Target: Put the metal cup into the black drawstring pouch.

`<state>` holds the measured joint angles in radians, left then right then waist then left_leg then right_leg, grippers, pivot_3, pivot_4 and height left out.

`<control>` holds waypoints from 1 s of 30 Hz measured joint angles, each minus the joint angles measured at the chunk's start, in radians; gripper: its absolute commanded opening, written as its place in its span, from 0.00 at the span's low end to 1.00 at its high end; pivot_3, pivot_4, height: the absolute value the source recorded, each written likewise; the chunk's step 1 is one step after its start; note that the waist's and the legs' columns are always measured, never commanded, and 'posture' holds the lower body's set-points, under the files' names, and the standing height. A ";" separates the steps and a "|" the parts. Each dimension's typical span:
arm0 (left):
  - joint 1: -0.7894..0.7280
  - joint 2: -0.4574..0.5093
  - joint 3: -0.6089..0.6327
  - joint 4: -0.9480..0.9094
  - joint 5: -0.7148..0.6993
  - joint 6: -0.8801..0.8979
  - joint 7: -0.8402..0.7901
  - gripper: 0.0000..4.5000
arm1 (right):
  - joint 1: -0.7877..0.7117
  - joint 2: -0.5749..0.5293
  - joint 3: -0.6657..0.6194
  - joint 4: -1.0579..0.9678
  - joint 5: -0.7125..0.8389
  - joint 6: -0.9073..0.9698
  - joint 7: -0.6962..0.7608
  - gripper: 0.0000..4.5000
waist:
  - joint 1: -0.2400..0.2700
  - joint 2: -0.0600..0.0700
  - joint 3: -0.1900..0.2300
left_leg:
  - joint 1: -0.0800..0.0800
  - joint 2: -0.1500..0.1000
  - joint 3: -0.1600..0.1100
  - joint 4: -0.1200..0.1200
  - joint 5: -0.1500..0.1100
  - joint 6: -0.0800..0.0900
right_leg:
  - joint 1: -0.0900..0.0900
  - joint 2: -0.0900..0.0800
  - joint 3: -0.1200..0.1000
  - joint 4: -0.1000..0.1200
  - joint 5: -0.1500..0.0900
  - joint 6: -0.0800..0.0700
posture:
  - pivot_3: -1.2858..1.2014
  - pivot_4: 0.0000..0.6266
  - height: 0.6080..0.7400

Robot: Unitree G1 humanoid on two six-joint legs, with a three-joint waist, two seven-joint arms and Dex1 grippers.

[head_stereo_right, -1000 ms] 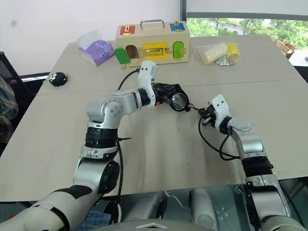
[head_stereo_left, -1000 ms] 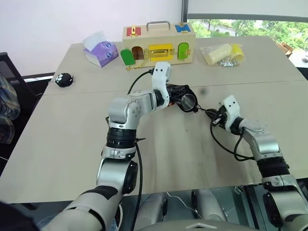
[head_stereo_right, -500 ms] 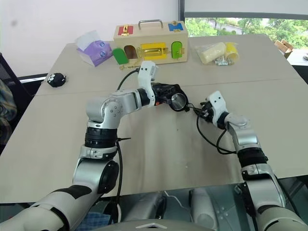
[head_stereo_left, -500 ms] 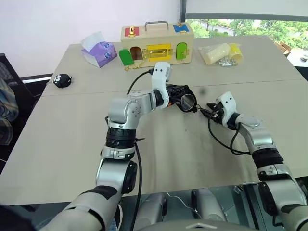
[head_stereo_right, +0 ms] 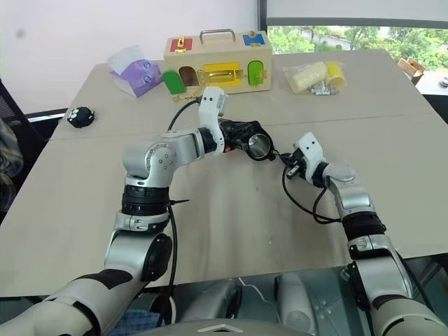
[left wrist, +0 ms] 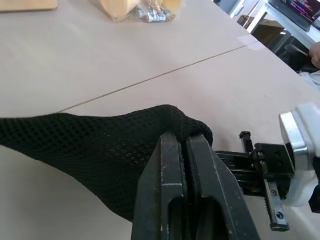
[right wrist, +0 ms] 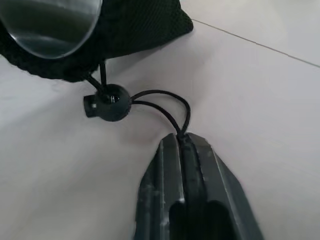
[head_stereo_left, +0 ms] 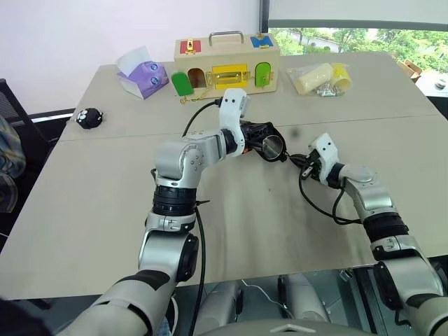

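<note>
1. Here, from my head cameras, my left arm reaches forward over the middle of the table [head_stereo_left: 105,210], elbow bent and forearm angled toward my right, with my left gripper [head_stereo_left: 257,143] pressed together on the black drawstring pouch [head_stereo_left: 260,133] above the tabletop. The metal cup [head_stereo_left: 274,147] sits in the pouch's mouth, its shiny round rim facing my right arm. My right arm stretches in from the near right edge, forearm low and angled toward my left, and my right gripper [head_stereo_left: 306,162] stops just beside the pouch.
2. Along the far edge stand a wooden latch box [head_stereo_left: 226,61], a purple tissue pack [head_stereo_left: 145,75] and a bag of yellow items [head_stereo_left: 322,77]; a small black round thing [head_stereo_left: 89,117] lies toward the left edge.
3. From my left wrist, my two fingers [left wrist: 170,200] are clamped flat together on a fold of the pouch's black mesh, and my right gripper lies just past them, close to the table.
4. From my right wrist, my fingers [right wrist: 192,195] are closed tight, pinching the thin drawstring cord [right wrist: 165,107]. The cord loops back through a round black cord stopper [right wrist: 107,102] hanging right at the pouch's mouth, where the cup's rim shows.
</note>
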<state>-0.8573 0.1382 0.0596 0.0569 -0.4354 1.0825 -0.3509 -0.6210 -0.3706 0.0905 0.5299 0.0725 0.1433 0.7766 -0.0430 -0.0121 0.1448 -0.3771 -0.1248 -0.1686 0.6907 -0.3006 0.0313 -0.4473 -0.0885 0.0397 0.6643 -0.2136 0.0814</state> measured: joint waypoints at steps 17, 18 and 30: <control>0.015 -0.001 0.021 -0.006 -0.017 0.026 0.010 0.00 | 0.009 -0.103 -0.142 -0.319 -0.061 -0.127 -0.243 0.01 | 0.002 0.003 0.002 | -0.006 0.000 0.000 -0.002 0.000 0.000 | -0.008 -0.001 0.001 -0.001 0.000 0.000 | 0.52 0.24 0.77; 0.015 -0.012 0.032 -0.008 -0.035 0.036 0.011 0.00 | 0.008 -0.108 -0.139 -0.399 -0.071 -0.121 -0.248 0.01 | 0.001 0.003 0.002 | -0.006 0.000 -0.001 -0.002 0.000 0.000 | -0.008 -0.001 0.001 -0.001 0.000 0.000 | 0.52 0.24 0.77; -0.025 -0.075 0.189 -0.027 -0.215 -0.019 -0.013 0.40 | -0.229 -0.139 -0.076 -0.709 -0.224 -0.181 -0.317 0.00 | 0.012 0.003 0.002 | -0.006 -0.001 -0.001 -0.002 0.000 0.000 | -0.008 0.000 0.001 -0.002 0.000 0.000 | 0.52 0.24 0.77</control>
<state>-0.8818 0.0634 0.2488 0.0299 -0.6500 1.0633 -0.3642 -0.8498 -0.5098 0.0150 -0.1793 -0.1515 -0.0381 0.4598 -0.0312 -0.0095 0.1468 -0.3830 -0.1254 -0.1695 0.6888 -0.3005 0.0312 -0.4552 -0.0889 0.0403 0.6626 -0.2135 0.0814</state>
